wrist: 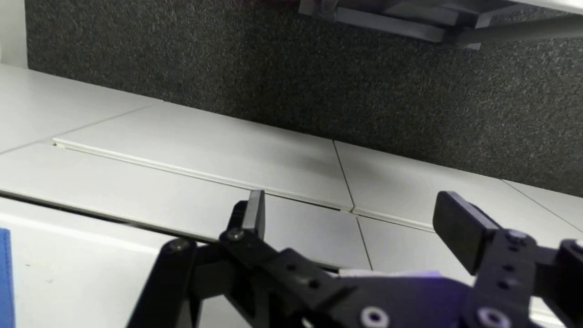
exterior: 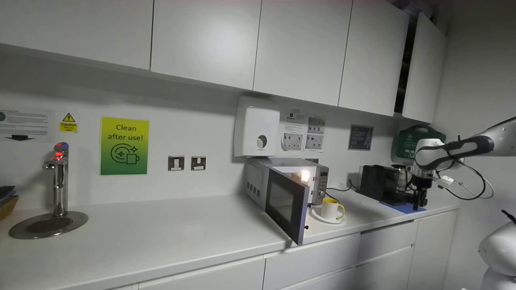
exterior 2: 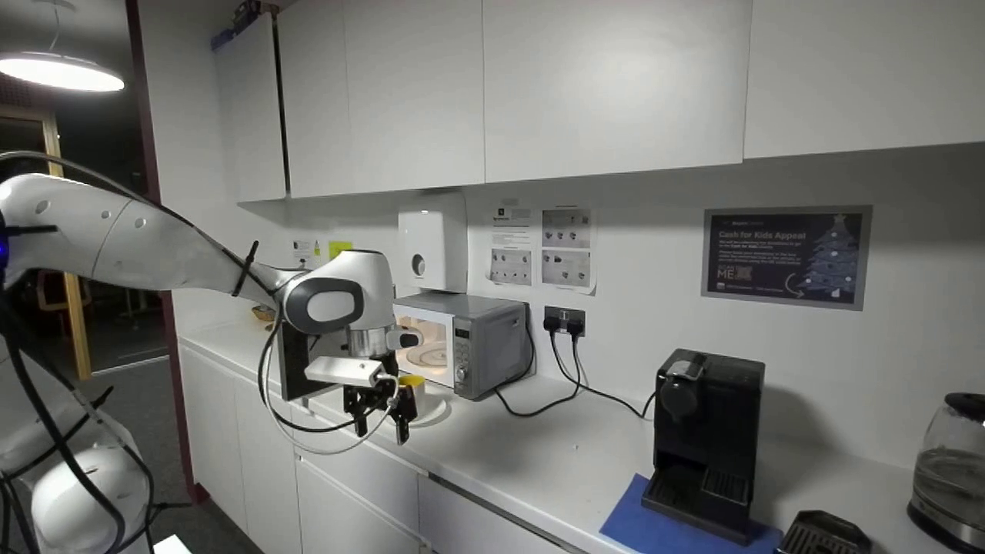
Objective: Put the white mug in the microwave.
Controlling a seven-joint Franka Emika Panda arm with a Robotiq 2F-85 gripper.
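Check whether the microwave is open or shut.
Open: the microwave has its door swung out, baring the lit inside.

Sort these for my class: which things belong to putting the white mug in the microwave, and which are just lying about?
Belongs to the job:
white mug, yellow-handled
microwave, standing open
pincer, open

Just lying about:
saucer under the mug
black coffee machine
blue mat under it
glass jug
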